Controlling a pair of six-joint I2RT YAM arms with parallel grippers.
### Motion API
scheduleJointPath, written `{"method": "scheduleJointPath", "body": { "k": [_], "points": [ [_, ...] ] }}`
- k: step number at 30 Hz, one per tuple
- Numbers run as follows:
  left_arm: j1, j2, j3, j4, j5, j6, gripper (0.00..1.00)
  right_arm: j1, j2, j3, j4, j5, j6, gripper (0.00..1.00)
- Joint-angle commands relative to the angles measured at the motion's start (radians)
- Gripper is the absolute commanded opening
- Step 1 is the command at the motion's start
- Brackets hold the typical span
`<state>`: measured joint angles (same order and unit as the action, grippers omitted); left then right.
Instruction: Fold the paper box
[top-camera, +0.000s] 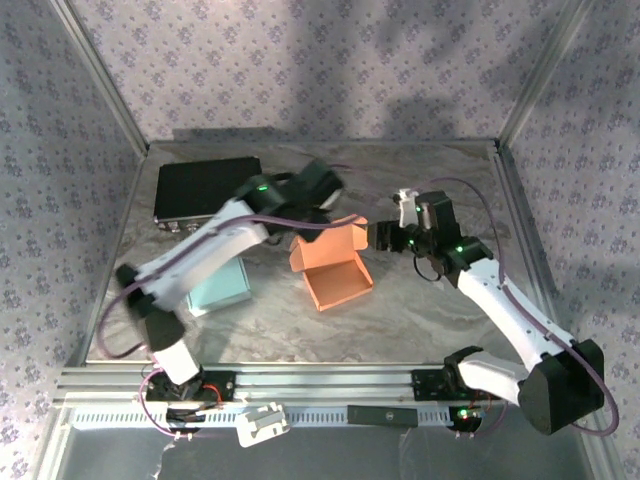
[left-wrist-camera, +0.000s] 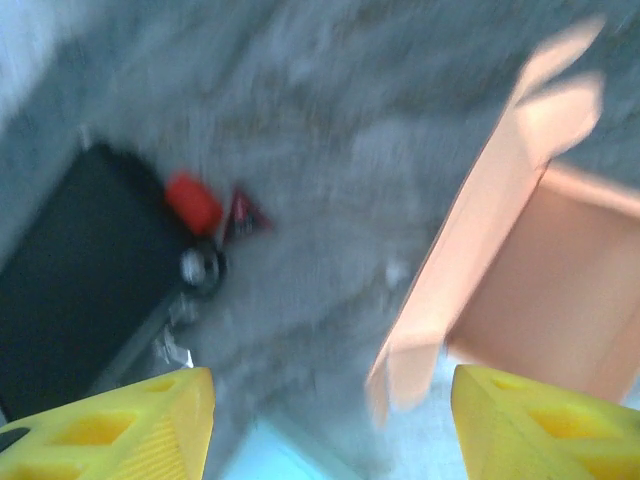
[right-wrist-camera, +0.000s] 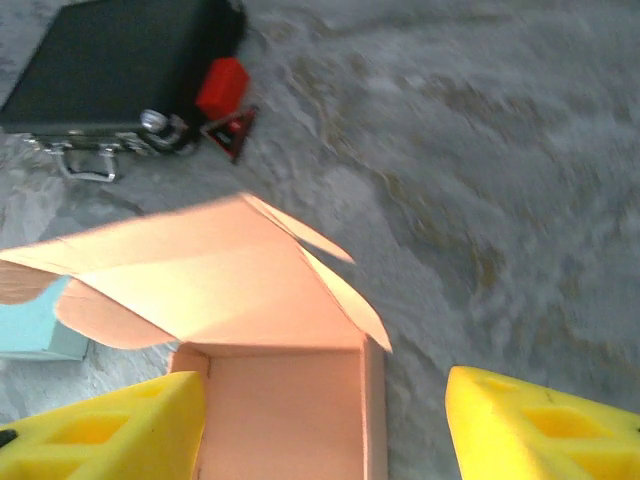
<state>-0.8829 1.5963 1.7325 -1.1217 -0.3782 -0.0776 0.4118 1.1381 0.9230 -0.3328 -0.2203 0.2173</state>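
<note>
Along the bottom of the overhead frame I see both arm bases on the rail. Mid-frame, the orange paper box (top-camera: 335, 272) sits on the marbled table (top-camera: 430, 320), its tray open and its lid flap standing up toward the back. A light blue box (top-camera: 222, 290) lies to its left, partly overlapped by the left arm.

The right gripper (right-wrist-camera: 320, 430) hovers at the box's right edge with its yellow fingers (right-wrist-camera: 545, 420) spread. On its wrist camera the tray runs off the lower edge between them, and I cannot tell whether either finger touches the card.

The left gripper (left-wrist-camera: 330, 435) hangs over the box's back left corner, its fingers also parted with nothing between them. Its camera is badly smeared, and the box is just a pale orange shape at right.

Farthest back, upper left, lies a black case (top-camera: 205, 190), its right end covered by the left wrist. A small red object (right-wrist-camera: 222, 85) beside its latches is too blurred for me to identify.
</note>
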Motion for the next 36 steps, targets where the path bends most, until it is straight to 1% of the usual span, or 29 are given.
{"method": "scheduleJointPath", "body": {
  "k": [1, 3, 5, 7, 8, 10, 15, 18, 21, 26, 33, 36],
  "points": [
    [0.093, -0.177, -0.310, 0.144, 0.234, -0.161, 0.63, -0.013, 0.079, 0.096, -0.093, 0.066, -0.221, 0.66],
    [0.138, -0.260, -0.438, 0.234, 0.288, -0.165, 0.63, -0.040, 0.138, 0.142, -0.140, 0.034, -0.263, 0.67],
    [0.169, -0.301, -0.508, 0.304, 0.345, -0.152, 0.64, -0.062, 0.184, 0.165, -0.160, -0.035, -0.295, 0.67],
    [0.176, -0.289, -0.527, 0.331, 0.363, -0.136, 0.64, -0.072, 0.212, 0.168, -0.156, -0.102, -0.304, 0.65],
    [0.176, -0.265, -0.524, 0.333, 0.369, -0.129, 0.64, -0.068, 0.221, 0.164, -0.149, -0.117, -0.308, 0.65],
    [0.177, -0.211, -0.509, 0.330, 0.380, -0.122, 0.64, -0.053, 0.237, 0.157, -0.142, -0.099, -0.319, 0.65],
    [0.175, -0.149, -0.528, 0.392, 0.367, -0.136, 0.62, -0.041, 0.297, 0.151, -0.127, -0.112, -0.332, 0.59],
    [0.175, -0.122, -0.533, 0.427, 0.373, -0.146, 0.59, -0.029, 0.341, 0.158, -0.123, -0.114, -0.339, 0.55],
    [0.175, -0.090, -0.522, 0.430, 0.358, -0.149, 0.55, -0.026, 0.374, 0.159, -0.110, -0.109, -0.343, 0.53],
    [0.168, -0.067, -0.519, 0.430, 0.358, -0.159, 0.45, -0.020, 0.398, 0.155, -0.079, -0.136, -0.351, 0.47],
    [0.138, -0.068, -0.541, 0.438, 0.323, -0.196, 0.45, -0.008, 0.411, 0.163, -0.072, -0.135, -0.360, 0.38],
    [0.128, -0.073, -0.556, 0.437, 0.300, -0.215, 0.47, -0.009, 0.411, 0.164, -0.073, -0.145, -0.359, 0.33]
  ]
}}
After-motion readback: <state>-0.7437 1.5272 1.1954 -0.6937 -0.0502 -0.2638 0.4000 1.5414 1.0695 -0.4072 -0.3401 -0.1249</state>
